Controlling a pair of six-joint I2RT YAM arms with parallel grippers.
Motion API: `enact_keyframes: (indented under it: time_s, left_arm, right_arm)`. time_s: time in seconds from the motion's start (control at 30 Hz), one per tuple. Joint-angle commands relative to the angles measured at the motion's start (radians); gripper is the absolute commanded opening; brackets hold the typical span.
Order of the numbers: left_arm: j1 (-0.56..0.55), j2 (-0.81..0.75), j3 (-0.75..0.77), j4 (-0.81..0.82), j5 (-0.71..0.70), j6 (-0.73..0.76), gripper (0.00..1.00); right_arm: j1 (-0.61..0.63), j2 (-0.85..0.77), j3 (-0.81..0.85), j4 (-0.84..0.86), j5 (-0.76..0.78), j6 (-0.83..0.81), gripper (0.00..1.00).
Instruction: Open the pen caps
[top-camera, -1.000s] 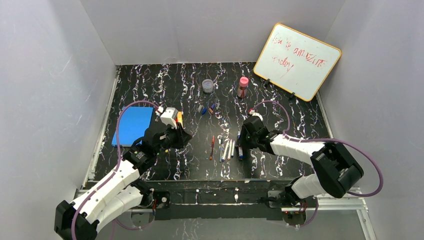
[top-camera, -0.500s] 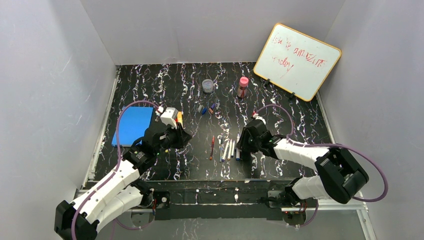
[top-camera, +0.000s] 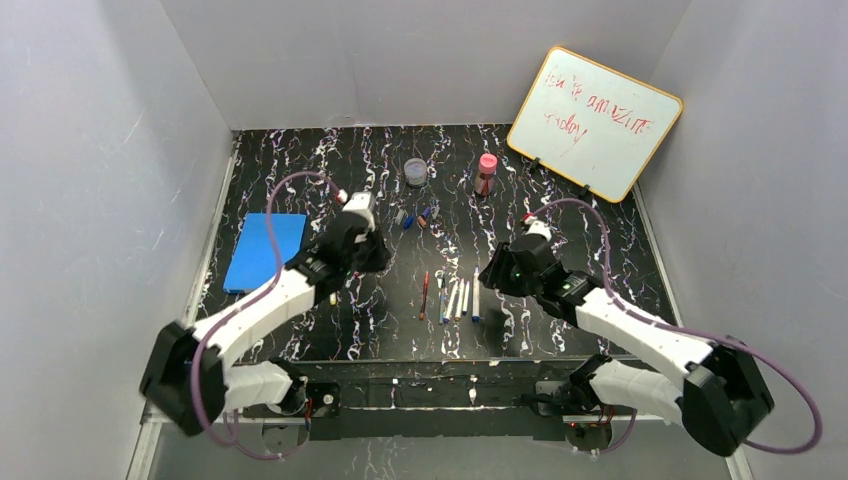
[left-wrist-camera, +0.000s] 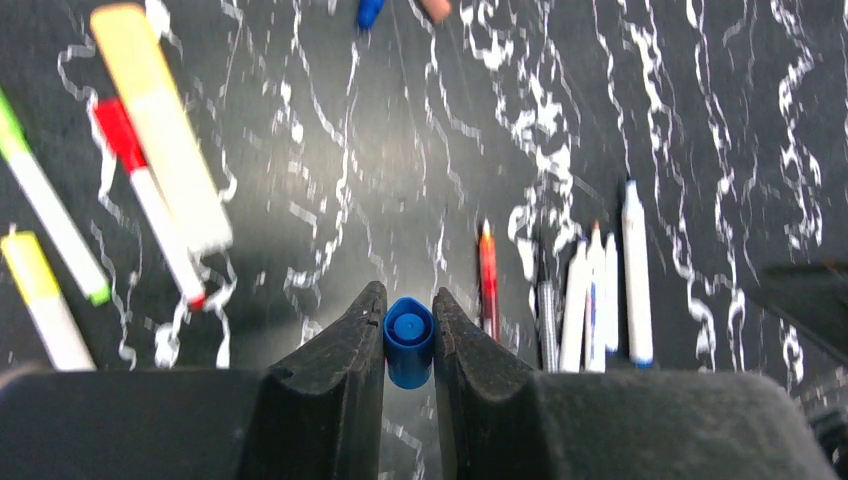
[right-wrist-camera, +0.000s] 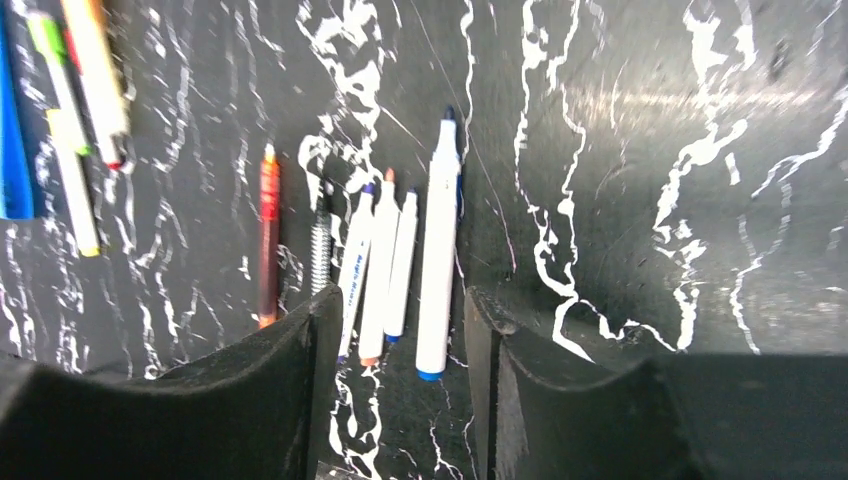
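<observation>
A blue pen cap (left-wrist-camera: 408, 342) is pinched between the fingers of my left gripper (left-wrist-camera: 408, 305), above the black table. In the top view this gripper (top-camera: 364, 252) hangs left of the row of pens (top-camera: 455, 297). My right gripper (right-wrist-camera: 402, 300) stands open above that row, holding nothing. Under it lies a white marker with a blue end (right-wrist-camera: 438, 250), its tip bare. A thin red pen (right-wrist-camera: 268, 235) and other white markers (right-wrist-camera: 380, 265) lie beside it. More capped pens (left-wrist-camera: 160, 130) lie at the left. Loose caps (top-camera: 408, 219) sit farther back.
A blue pad (top-camera: 265, 250) lies at the table's left. A clear jar (top-camera: 415, 172) and a pink-capped bottle (top-camera: 486, 173) stand at the back. A whiteboard (top-camera: 595, 122) leans in the back right corner. Walls close in the table on three sides.
My right gripper has opened, let go of the blue-ended marker and drawn back to the right. My left arm has moved a little toward the back with the blue cap.
</observation>
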Motion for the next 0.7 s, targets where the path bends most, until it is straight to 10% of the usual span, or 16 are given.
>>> enact_keyframes:
  time_s: [0.0, 0.2, 0.67]
  left_arm:
    - [0.002, 0.228, 0.189, 0.012, -0.098, -0.011, 0.04]
    - [0.041, 0.572, 0.41, -0.059, -0.165, -0.003, 0.06]
    - [0.069, 0.822, 0.61, -0.142, -0.083, 0.03, 0.19]
  right_arm:
    - [-0.001, -0.106, 0.07, -0.139, 0.122, -0.05, 0.58]
    - [-0.001, -0.221, 0.051, -0.189, 0.162, -0.063, 0.97]
    - [-0.004, -0.306, 0.053, -0.123, 0.088, -0.055, 0.99]
